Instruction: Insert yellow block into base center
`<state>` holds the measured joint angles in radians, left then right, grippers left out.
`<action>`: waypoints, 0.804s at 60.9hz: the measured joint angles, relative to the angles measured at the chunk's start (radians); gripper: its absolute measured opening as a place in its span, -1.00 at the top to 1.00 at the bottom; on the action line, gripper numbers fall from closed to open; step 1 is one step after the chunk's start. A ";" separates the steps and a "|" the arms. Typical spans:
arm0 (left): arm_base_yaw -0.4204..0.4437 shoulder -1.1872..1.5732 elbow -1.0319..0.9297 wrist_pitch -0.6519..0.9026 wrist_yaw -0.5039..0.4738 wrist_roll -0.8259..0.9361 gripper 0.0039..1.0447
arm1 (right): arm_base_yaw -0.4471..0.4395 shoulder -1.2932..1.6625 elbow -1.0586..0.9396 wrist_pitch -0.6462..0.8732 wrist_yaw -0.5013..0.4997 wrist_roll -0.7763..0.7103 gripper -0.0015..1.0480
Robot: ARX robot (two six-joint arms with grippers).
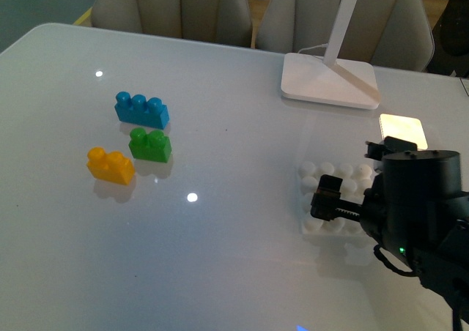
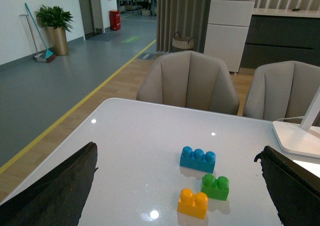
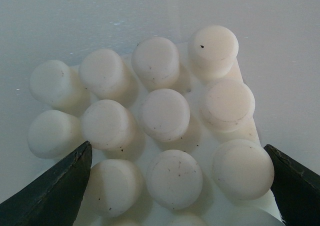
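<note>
Base, a white plate of round studs, lies at the near right of the white table, its right part hidden under the black right arm. The right gripper hangs over the studs, released, its dark fingers spread to either side with nothing between them; whether it touches the plate cannot be told. The left gripper is likewise released and empty, looking across the table at three bricks. The yellow block stands studs up on the table at the left, well apart from the base and nearest of the three. Just beside it, farther and to the right, is the green brick; just beyond that, the blue three-stud brick. At the far right rests a white lamp foot. Beige chairs stand behind the far edge.
</note>
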<state>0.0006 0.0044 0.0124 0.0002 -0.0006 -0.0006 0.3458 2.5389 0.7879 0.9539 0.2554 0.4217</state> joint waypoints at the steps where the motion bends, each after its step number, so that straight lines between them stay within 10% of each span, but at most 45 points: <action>1: 0.000 0.000 0.000 0.000 0.000 0.000 -0.86 | 0.005 0.000 0.003 -0.005 0.005 0.003 -0.83; 49: 0.000 0.000 0.000 0.000 0.000 0.000 -0.86 | 0.266 0.035 0.367 -0.386 0.144 0.209 -0.83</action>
<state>0.0006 0.0044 0.0124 0.0002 -0.0006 -0.0006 0.6121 2.5740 1.1549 0.5682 0.3992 0.6304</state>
